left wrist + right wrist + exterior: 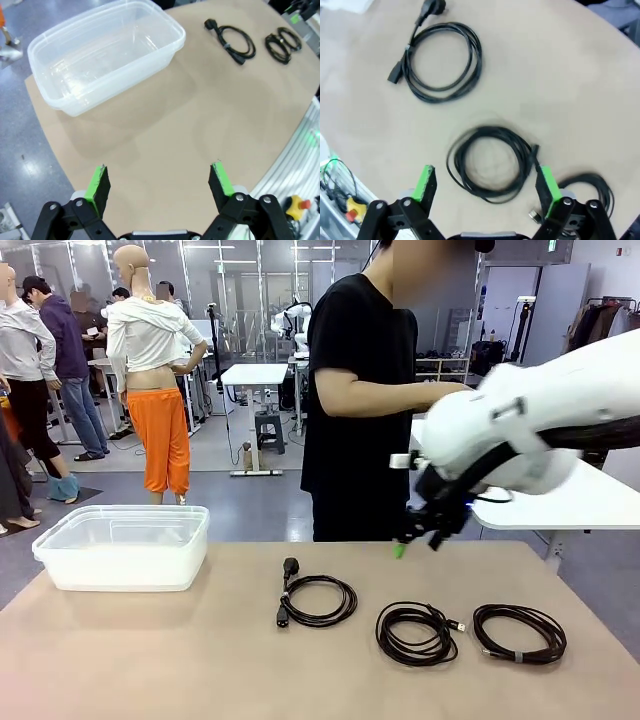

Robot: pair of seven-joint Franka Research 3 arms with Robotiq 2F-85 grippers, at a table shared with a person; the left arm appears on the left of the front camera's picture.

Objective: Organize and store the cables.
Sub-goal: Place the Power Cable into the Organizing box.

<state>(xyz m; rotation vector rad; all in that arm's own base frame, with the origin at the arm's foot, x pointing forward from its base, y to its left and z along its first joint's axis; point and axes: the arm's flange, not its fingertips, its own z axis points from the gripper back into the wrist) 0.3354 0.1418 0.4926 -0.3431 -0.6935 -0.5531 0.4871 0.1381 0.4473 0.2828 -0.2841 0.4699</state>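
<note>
The middle coil (415, 632) lies straight under the right hand (415, 540). In the right wrist view its ring (492, 131) sits between the two green-padded fingers (426, 182), with the right hand (487, 187) held well above it. The fingers are spread wide and nothing is held.

The coil is round, so no long axis dictates a wrist angle (a loose end with a small connector trails toward one finger). It rests on the right half of the table (200, 660), about midway between the far and near edges. The plug cable (318, 600) is beside it toward the left edge, and the third coil (520, 633) is beside it toward the right edge. The three lie close together but apart.

The right arm comes in from the right edge, its forearm high and the wrist tipped down at the table. A plain descent looks enough to bring the fingers astride one side of the ring.

The left hand (160, 182) is also spread wide and empty. It hovers over bare table near the left edge, well away from all three coils. The clear bin (175, 37) stands ahead of it at the far left corner, with nothing in it. The right arm is plainly the nearer one for this pick.
</note>
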